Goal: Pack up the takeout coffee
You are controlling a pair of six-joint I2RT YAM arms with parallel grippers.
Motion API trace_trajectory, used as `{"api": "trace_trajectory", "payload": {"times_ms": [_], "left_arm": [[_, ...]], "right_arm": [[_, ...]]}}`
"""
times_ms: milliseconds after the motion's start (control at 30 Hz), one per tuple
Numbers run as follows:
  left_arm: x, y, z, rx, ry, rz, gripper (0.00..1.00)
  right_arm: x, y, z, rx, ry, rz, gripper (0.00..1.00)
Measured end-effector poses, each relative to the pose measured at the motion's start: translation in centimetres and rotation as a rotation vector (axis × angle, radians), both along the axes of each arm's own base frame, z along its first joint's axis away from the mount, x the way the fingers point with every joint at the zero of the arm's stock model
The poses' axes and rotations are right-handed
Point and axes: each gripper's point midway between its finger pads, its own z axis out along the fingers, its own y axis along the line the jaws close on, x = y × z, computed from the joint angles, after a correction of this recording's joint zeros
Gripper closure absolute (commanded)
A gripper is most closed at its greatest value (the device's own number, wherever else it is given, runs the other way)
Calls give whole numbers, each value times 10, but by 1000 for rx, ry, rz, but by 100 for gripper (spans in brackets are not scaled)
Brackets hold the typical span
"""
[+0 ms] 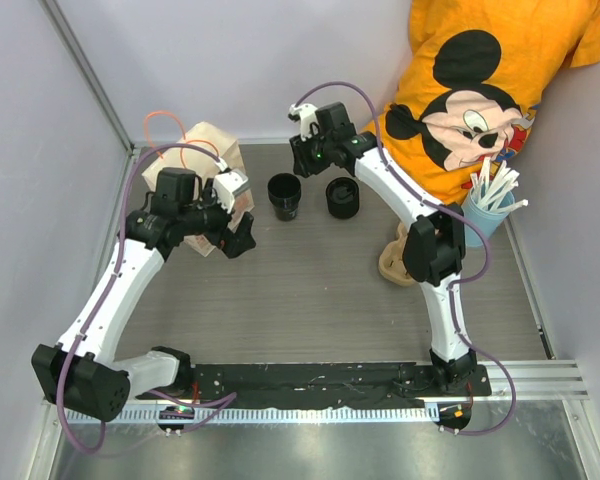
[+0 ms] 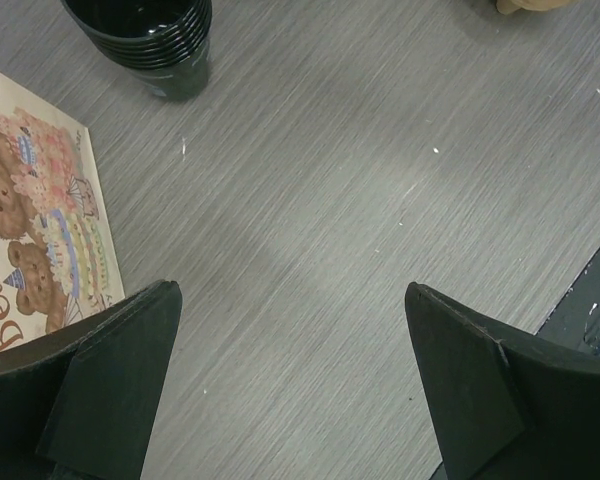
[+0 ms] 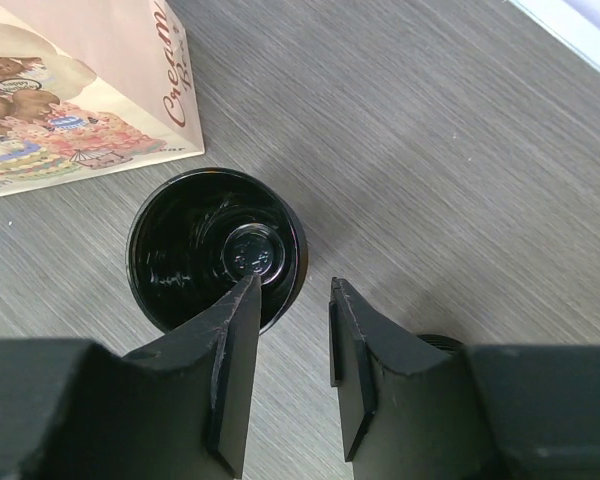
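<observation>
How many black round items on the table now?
2. A black cup stands beside the paper bag; a second item, cup or lids unclear, just right of it. More may be nested.

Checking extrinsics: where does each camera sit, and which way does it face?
Top external: high behind the robot, looking down; left arm and right arm show.
Left wrist: on the left arm, facing the table; left hand shows.
Right wrist: on the right arm, looking into the black cup; right hand shows.
Shared: both wrist views catch the paper bag.

The coffee cup (image 1: 284, 195) stands right of the bag (image 1: 210, 145).
</observation>
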Motion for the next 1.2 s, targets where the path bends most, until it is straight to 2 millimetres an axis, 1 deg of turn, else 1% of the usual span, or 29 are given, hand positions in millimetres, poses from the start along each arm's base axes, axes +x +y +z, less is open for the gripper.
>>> {"api": "trace_trajectory", "payload": {"times_ms": [433,700,1200], "left_arm": [[6,0,3,-9,-17,21,0],[6,-1,3,-13,-18,23,0],[6,-1,2,-15,-13,26,0]], "right_arm": [[2,9,-22,9,42,-3,67],[-2,18,-20,10,34,11,69],[1,16,-29,-11,36,-7,69]]}}
